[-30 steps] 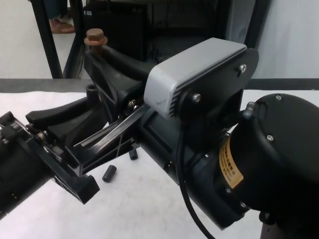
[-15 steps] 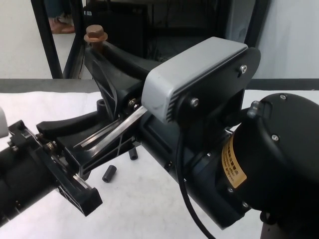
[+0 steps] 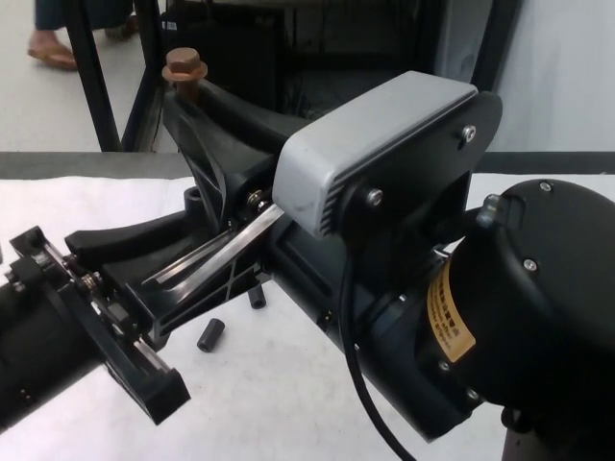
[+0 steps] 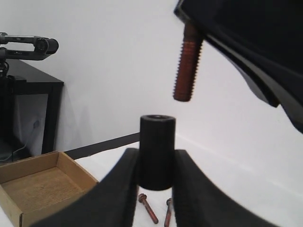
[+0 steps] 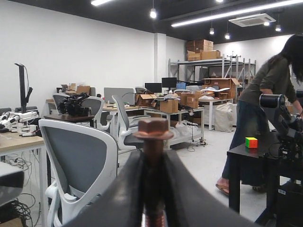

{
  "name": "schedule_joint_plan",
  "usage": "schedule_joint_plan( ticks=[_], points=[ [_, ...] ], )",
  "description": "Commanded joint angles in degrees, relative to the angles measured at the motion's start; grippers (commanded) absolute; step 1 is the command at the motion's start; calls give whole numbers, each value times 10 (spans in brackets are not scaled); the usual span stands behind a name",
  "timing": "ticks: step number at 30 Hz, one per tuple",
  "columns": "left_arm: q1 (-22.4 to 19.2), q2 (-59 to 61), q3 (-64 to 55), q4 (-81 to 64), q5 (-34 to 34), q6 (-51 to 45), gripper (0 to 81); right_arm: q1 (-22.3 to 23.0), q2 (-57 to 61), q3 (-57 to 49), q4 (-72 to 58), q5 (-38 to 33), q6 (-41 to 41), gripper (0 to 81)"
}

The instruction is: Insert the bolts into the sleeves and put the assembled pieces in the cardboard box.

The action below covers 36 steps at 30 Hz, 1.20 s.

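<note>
Gripping a black sleeve (image 4: 157, 142) by its lower half, the left gripper (image 4: 157, 158) is standing it upright with the open bore facing up, one finger pressing on either side. The right gripper (image 5: 152, 163) is clamping a copper-coloured bolt (image 4: 188, 66) just under its flanged head and hanging it above the sleeve, threaded end pointing down.

Both long axes are running close to vertical, so the two parts are nearly lined up for mating, though the bolt is leaning slightly. The coming move is hinging on the sideways offset. The thread tip is sitting clear above the sleeve's rim without touching it, and it is lying a little off the line of the bore rather than straight over it.

To my eye, the right arm is needing a small sideways correction toward the sleeve's centre before any descent. Lowering from here is risking the tip landing on the rim or on the finger beside it. Insertion is not yet beginning. The right arm, carrying the bolt, is the one placed to close the gap, while the left is serving as a fixture.

Down on the white bench (image 3: 288, 403) below the sleeve, two spare bolts (image 4: 147, 208) are lying flat and two loose sleeves (image 3: 210, 334) are resting. The cardboard box (image 4: 33, 189) is sitting open on the bench, well apart from the sleeve and lower than it.
</note>
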Motion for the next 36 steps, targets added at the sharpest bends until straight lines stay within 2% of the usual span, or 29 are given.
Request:
schedule_joint_plan(
  ticks=[1,18,36],
  points=[
    [0,-5,0,-15,34,5,8,1,-2,-2,-15,1,-6,3],
    [0,-20,0,-24,34,17,8,1,-2,-2,-3,1,-6,3],
    [0,-20,0,-58,34,17,8,21,-2,-2,33,5,-6,3]
  ],
)
